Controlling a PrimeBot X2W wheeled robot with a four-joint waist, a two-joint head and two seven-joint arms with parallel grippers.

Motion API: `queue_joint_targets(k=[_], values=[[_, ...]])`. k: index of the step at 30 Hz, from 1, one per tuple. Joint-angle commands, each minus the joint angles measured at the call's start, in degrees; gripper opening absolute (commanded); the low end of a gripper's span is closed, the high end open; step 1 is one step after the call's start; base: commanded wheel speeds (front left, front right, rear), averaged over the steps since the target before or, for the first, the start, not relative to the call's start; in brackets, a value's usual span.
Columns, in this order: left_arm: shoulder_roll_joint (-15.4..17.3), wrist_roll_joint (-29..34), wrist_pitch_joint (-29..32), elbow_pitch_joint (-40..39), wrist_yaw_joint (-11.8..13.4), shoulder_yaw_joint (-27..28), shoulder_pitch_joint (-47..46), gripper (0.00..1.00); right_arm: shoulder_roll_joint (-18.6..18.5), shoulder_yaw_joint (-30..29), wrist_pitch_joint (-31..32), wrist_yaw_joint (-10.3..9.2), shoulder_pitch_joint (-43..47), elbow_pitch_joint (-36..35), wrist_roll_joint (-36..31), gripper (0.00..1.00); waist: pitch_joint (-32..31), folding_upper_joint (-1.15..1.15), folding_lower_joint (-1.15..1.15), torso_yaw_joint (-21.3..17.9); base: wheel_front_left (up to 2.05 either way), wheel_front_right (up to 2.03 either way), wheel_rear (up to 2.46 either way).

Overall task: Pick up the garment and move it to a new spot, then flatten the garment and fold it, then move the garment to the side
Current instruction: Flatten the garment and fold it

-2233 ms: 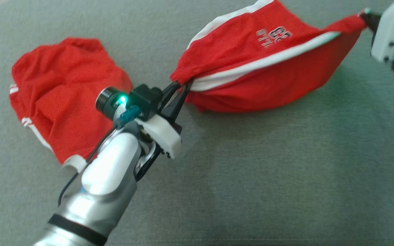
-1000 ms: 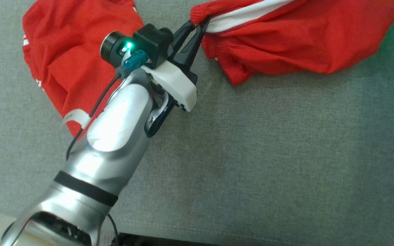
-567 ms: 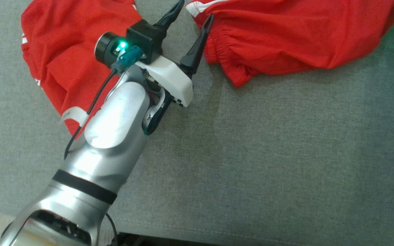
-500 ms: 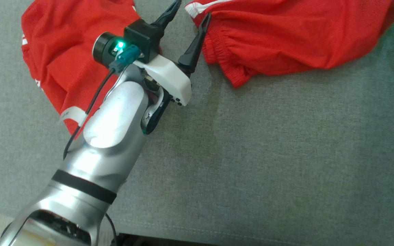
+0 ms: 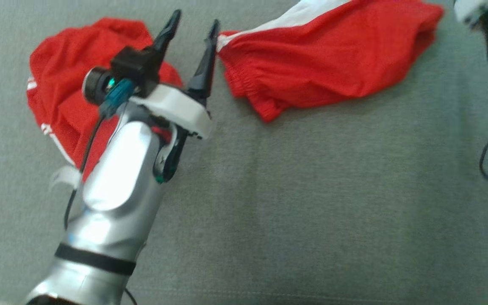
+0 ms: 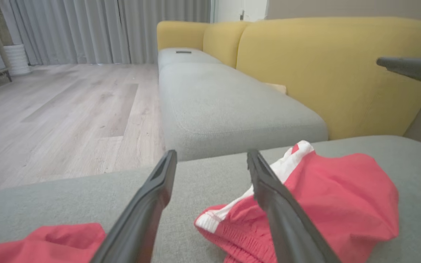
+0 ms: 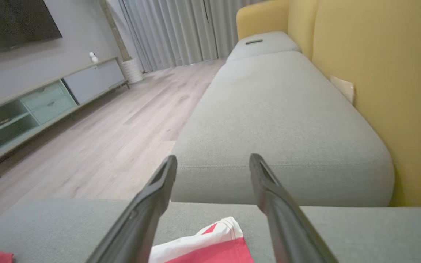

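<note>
The garment (image 5: 324, 63), red shorts with a white stripe and a gathered elastic waistband, lies slack and rumpled on the grey sofa cushion (image 5: 311, 212), with nothing gripping it. Its waistband corner sits just beside the tip of the left pincer's (image 5: 195, 20) right-hand finger, and the cloth stretches away to that pincer's right. Its white-edged far end lies below the right pincer (image 7: 212, 157), between its spread fingers.

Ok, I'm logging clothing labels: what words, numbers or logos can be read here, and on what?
None can be read.
Crumpled red cloth garment on the left: white marks, too blurred to read.
Red cloth garment with a white stripe: no print showing.
</note>
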Motion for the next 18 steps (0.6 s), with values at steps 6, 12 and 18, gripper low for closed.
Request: queue_joint_targets(k=[6, 12, 18], values=[[1.8, 2.1, -0.29, -8.2, 0.19, 7.18, 4.14, 1.0, -0.04, 0.66, -4.74, 0.39, 6.63, -9.15, 2.95, 1.0, -5.52, 0.0, 0.0, -4.3, 0.0, 0.0, 0.0], [1.52, 3.63, -0.29, -13.45, -0.34, 10.89, 10.81, 1.0, 1.03, -0.79, -8.68, 0.39, 16.05, -16.52, 2.13, 1.0, -8.87, 0.0, 0.0, -6.0, 0.0, 0.0, 0.0], [1.14, 5.22, -0.29, -18.24, -0.43, 11.69, 18.69, 1.0, 6.58, -4.74, -11.83, 0.39, 28.74, -23.88, -2.74, 1.0, -11.69, 0.0, 0.0, -6.95, 0.0, 0.0, 0.0]])
